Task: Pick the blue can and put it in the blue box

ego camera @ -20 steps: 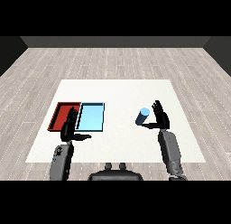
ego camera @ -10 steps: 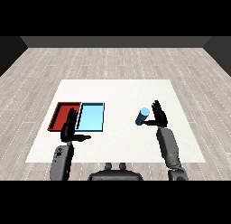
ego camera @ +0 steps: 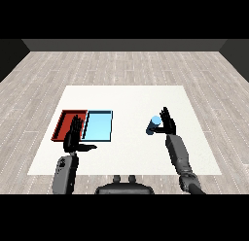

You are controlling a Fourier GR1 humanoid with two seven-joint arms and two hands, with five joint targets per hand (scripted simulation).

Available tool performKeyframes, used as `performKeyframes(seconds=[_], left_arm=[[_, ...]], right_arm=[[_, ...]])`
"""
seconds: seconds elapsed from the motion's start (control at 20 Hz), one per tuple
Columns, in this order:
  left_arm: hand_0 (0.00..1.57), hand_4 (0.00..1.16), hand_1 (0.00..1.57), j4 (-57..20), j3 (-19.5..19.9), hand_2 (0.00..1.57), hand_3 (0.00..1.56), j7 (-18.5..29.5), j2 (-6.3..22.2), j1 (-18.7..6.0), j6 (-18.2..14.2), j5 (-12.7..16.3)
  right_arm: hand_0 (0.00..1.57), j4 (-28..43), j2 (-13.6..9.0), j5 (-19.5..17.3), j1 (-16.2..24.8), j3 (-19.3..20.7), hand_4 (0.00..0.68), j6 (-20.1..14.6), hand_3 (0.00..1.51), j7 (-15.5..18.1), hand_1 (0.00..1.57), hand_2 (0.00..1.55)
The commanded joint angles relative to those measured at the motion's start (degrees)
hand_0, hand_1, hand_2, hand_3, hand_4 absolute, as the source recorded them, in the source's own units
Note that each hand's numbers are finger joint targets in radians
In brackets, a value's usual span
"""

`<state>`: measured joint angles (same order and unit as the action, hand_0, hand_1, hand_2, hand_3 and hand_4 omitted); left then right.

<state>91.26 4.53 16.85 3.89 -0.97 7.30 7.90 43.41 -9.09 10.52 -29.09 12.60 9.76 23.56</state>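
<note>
Can (ego camera: 153,125), blue, upright, sits on the white table (ego camera: 126,96) just left of the right hand's (ego camera: 168,124) fingers, touching or nearly so; can't tell which. Those fingers are straight and spread, holding nothing. Left hand (ego camera: 74,138) also flat-open, thumb out to the side, fingertips over the seam between red tray (ego camera: 62,124) and blue tray (ego camera: 99,127). Can is well apart from both trays.

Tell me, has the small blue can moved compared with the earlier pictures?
No. The small blue cylindrical can stands at the same spot on the white table, right of the light blue tray.
</note>
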Motion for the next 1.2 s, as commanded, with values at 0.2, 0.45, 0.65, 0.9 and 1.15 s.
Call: performKeyframes(seconds=[0.2, 0.45, 0.65, 0.9, 1.15], left_arm=[[0.00, 0.00, 0.00, -0.4, 1.0, 0.00, 0.00, -0.5, 0.8, -0.5, 0.8, 0.6], [0.00, 0.00, 0.00, 1.3, -0.3, 0.00, 0.00, 0.4, -0.4, 1.5, 0.0, -0.7], [0.00, 0.00, 0.00, 2.1, -2.9, 0.00, 0.00, 0.9, -2.7, 3.4, -1.9, -3.2], [0.00, 0.00, 0.00, 0.2, -0.4, 0.00, 0.00, -2.0, -0.9, -1.5, -1.8, -1.2], [0.00, 0.00, 0.00, 1.7, 0.0, 0.00, 0.00, 0.0, -0.2, 2.6, 1.1, 0.4]], right_arm=[[0.00, -9.4, -0.9, 1.5, -4.7, 1.3, 0.000, 1.9, 0.00, 2.0, 0.00, 0.00], [0.00, -13.4, 1.2, 0.4, -4.9, 0.6, 0.000, -0.2, 0.00, 5.2, 0.00, 0.00], [0.00, -20.4, 0.4, 0.0, -8.1, 1.7, 0.000, 1.3, 0.00, 9.4, 0.00, 0.00], [0.40, -18.4, 2.3, -0.6, -9.0, 1.4, 0.000, -7.0, 0.91, 7.9, 0.40, 0.88], [1.51, -18.5, 2.1, -0.4, -10.9, 1.9, 0.591, -11.8, 1.43, 6.8, 1.51, 1.48]])
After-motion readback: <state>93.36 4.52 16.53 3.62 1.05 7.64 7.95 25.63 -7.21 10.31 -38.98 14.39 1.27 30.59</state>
